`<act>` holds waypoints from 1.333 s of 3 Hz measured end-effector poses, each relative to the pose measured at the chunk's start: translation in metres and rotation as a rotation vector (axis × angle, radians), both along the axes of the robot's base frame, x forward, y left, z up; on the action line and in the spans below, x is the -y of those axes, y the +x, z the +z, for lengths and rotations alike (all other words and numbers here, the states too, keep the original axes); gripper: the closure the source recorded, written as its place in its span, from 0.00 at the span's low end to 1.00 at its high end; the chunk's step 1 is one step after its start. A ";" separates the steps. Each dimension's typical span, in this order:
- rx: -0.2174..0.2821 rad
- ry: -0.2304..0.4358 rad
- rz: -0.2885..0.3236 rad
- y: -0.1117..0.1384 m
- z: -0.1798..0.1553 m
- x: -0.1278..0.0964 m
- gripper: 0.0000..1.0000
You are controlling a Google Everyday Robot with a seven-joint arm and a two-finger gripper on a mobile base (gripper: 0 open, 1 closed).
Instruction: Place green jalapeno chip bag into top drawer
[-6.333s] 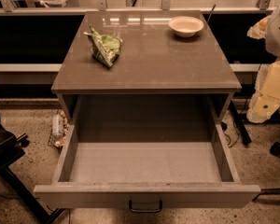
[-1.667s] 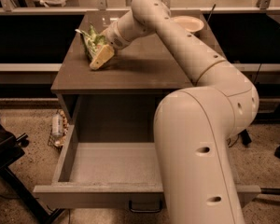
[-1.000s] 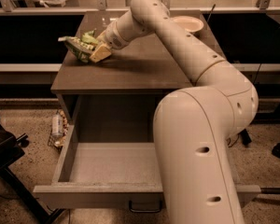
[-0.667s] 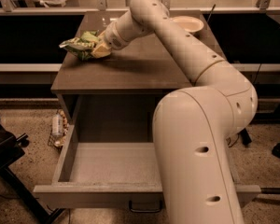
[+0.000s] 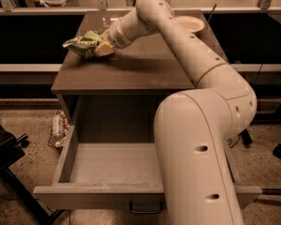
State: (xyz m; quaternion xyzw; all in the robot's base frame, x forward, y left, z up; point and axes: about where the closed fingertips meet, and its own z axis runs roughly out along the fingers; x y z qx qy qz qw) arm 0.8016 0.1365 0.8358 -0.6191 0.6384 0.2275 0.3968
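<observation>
The green jalapeno chip bag (image 5: 80,43) is a wrinkly green foil bag, held lifted a little above the left side of the cabinet top. My gripper (image 5: 102,48) is shut on the bag's right end, with the bag sticking out to the left. The top drawer (image 5: 107,165) is pulled wide open below the cabinet top, its inside bare, with a dark handle (image 5: 145,207) on its front panel. My large cream arm (image 5: 196,139) rises in front and hides the drawer's right part.
A white round bowl (image 5: 189,23) sits at the back right of the cabinet top (image 5: 131,69). A small packet lies on the floor (image 5: 58,125) left of the cabinet. A dark stand (image 5: 9,172) is at the lower left. A counter runs behind.
The arm reached in and took hold of the bag, which lay flat on the cabinet top. In the last second the bag shifted slightly, staying lifted at the left side.
</observation>
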 end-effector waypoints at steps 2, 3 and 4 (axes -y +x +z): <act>0.042 -0.001 -0.095 -0.020 0.072 0.088 1.00; 0.050 -0.031 -0.175 -0.056 0.102 0.140 1.00; 0.068 -0.047 -0.244 -0.108 0.133 0.180 1.00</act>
